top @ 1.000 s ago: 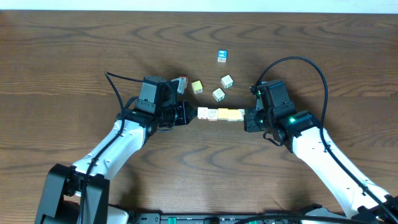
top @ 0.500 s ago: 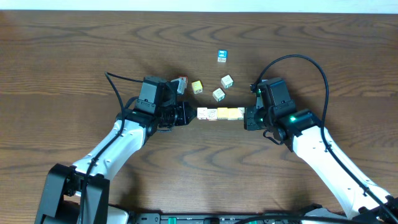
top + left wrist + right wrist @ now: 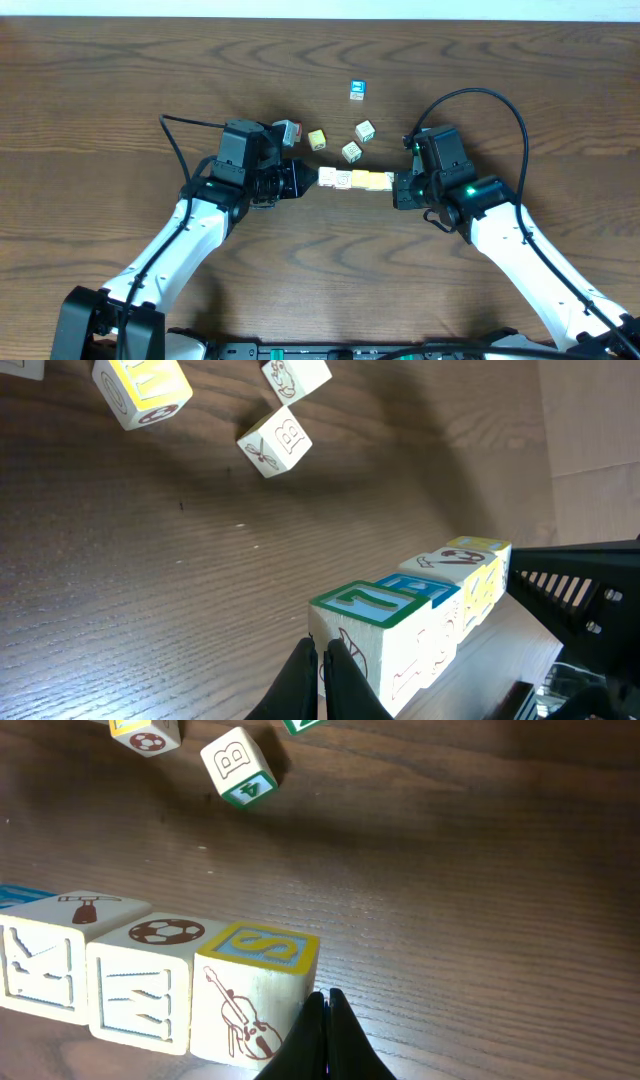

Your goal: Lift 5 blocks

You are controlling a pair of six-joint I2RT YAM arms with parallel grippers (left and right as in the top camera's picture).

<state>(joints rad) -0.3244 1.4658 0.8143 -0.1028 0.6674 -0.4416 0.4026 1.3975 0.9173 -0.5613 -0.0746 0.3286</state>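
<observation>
row of blocks pinched end to end between the left gripper and the right gripper

both grippers have their fingers pressed together with nothing between them. each closed tip appears to bear on one end face of the row: the green-topped cube just ahead of the left tip, the yellow-topped one just ahead of the right. it looks like five cubes, though the count is hard to confirm, and i cannot tell whether the row is clear of the table. the loose cubes lie beyond the row, well apart from either tip. judged as small wooden cubes, they should be light, stiff and smooth-faced, held only by end pressure. the push belongs on the centre of each end face and along one line, or the middle may buckle and spill.
</observation>
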